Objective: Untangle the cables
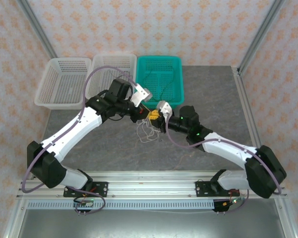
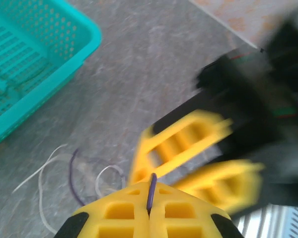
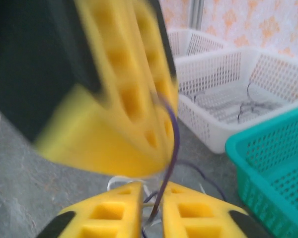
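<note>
My two grippers meet tip to tip above the middle of the table. The left gripper [image 1: 149, 114] [image 2: 150, 198] is shut on the dark purple cable [image 2: 152, 184], which stands up out of its yellow fingertips. That purple cable [image 3: 170, 153] runs down from the left gripper's fingers [image 3: 124, 99] into the narrow gap of my right gripper [image 1: 157, 118] [image 3: 151, 198]. The right jaws stand slightly apart around it. Below them a loose tangle of cables [image 1: 147, 132] lies on the grey table. It holds whitish loops [image 2: 43, 171] and a purple loop [image 2: 72, 176].
Three baskets stand at the back: a white basket [image 1: 49, 84], a second white basket [image 1: 114, 58] [image 3: 208, 124] holding thin dark wires, and a teal basket [image 1: 159, 59] [image 2: 84, 47] [image 3: 248, 144]. A thin strand [image 1: 181, 157] trails toward the right arm. Frame posts rise at the corners.
</note>
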